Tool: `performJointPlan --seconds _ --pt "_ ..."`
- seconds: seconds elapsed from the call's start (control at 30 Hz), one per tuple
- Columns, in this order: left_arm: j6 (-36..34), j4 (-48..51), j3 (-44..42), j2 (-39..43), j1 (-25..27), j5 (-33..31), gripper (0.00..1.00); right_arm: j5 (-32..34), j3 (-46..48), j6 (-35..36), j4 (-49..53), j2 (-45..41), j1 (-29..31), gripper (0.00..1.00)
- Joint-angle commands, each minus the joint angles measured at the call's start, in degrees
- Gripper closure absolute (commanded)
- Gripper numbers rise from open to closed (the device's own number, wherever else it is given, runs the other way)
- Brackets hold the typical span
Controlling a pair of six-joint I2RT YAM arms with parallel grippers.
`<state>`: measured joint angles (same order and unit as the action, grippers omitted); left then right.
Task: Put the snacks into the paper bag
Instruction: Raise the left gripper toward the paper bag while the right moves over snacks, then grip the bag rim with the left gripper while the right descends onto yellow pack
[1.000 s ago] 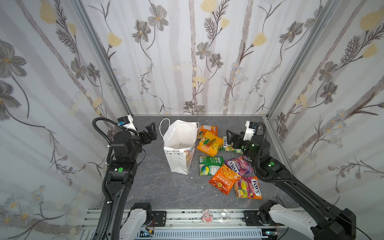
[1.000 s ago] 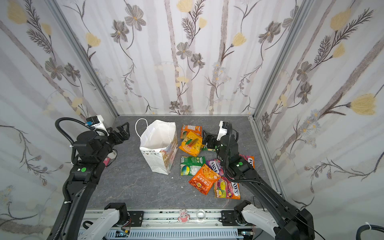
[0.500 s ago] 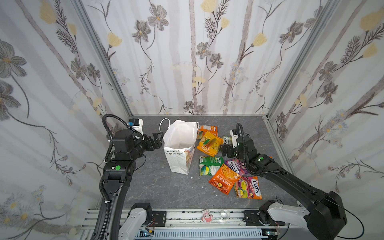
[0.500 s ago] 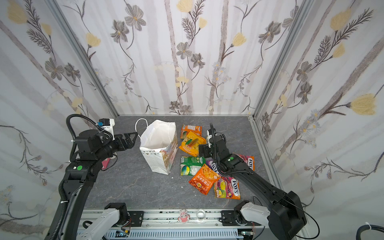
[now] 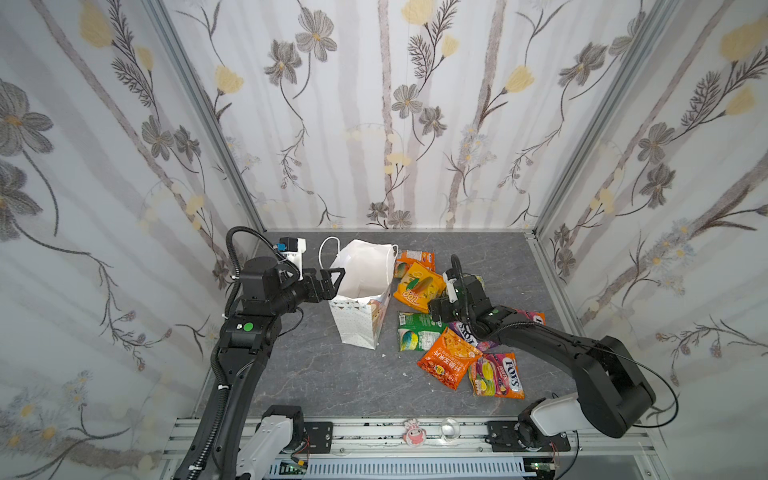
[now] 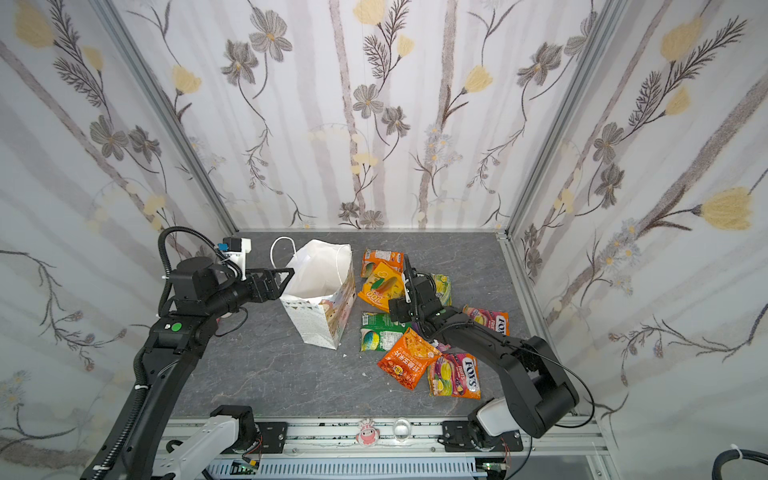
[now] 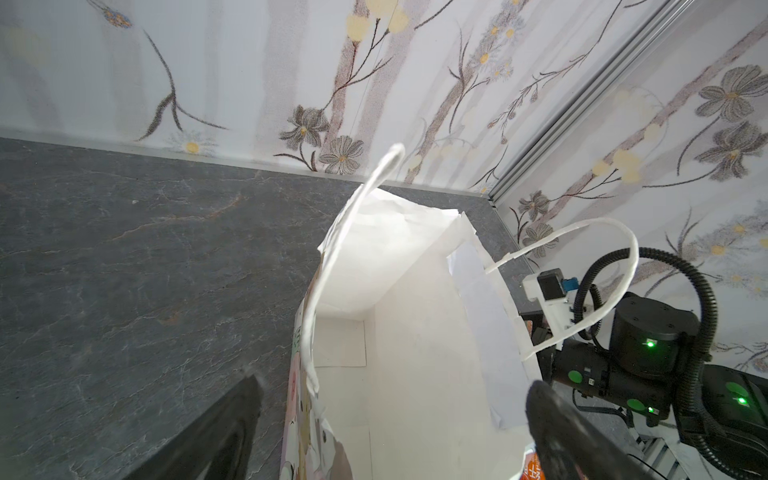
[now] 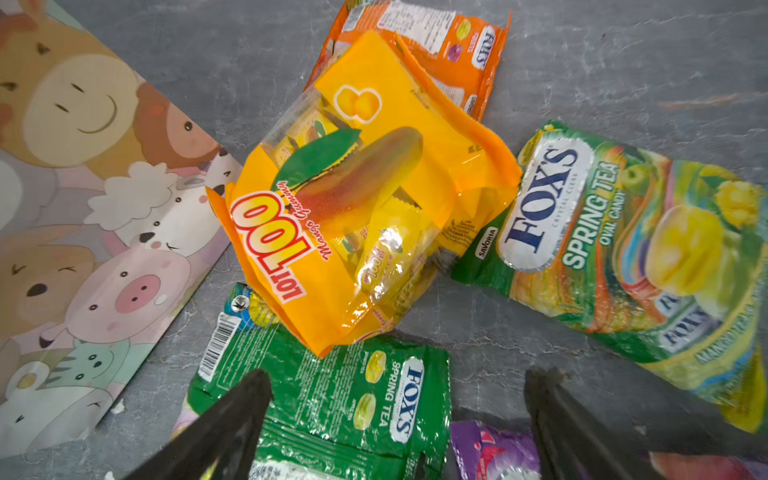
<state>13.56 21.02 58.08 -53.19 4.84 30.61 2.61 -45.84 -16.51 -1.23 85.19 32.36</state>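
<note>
Plainly, the snacks [image 5: 449, 357] all lie loose on the dark surface [image 5: 316, 374], spread from 2 to 4 o'clock of the paper bag [image 5: 357, 328]. The bag stands upright with its mouth open and, in the left wrist view, nothing inside. Nearest the bag, a yellow mango packet [image 8: 365, 195] rests with its lower edge over a green packet [image 8: 332, 399]. The right claw [image 8: 399, 376] hovers just above that green one, jaws spread wide and holding nothing. Judged from this, the step in hand is the first pick. Pulling the green packet from beneath would likely drag its neighbour, so the cleaner choice is to take the yellow one first, or to pinch the green at its free edge. The film looks glossy and slack, so the jaws should come straight down and close on a crimped seam, not the puffed middle. At the bag's 9 o'clock rim the left claw [image 5: 330, 282] is likewise fully open and empty; whether it touches the paper cannot be told. Steadying that rim would help, since the light bag could tip and a cord handle [image 7: 374, 176] arches across the opening.
</note>
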Motion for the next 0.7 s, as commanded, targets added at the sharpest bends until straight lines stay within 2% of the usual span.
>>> performJointPlan --seconds 0.0,0.2,0.67 --pt "0.54 -6.11 -0.14 -0.34 0.56 -1.52 0.00 -4.44 -0.89 -1.64 -4.69 3.39 -0.49 0.09" --pt "-1.62 -7.04 -0.51 -2.43 1.23 -5.49 0.00 -7.58 -0.41 -3.97 -8.98 7.63 -1.76 0.13" --pt "-3.25 -9.58 -6.35 -4.29 1.32 -7.62 0.00 -11.96 3.86 -10.51 -19.24 10.38 -5.85 0.24"
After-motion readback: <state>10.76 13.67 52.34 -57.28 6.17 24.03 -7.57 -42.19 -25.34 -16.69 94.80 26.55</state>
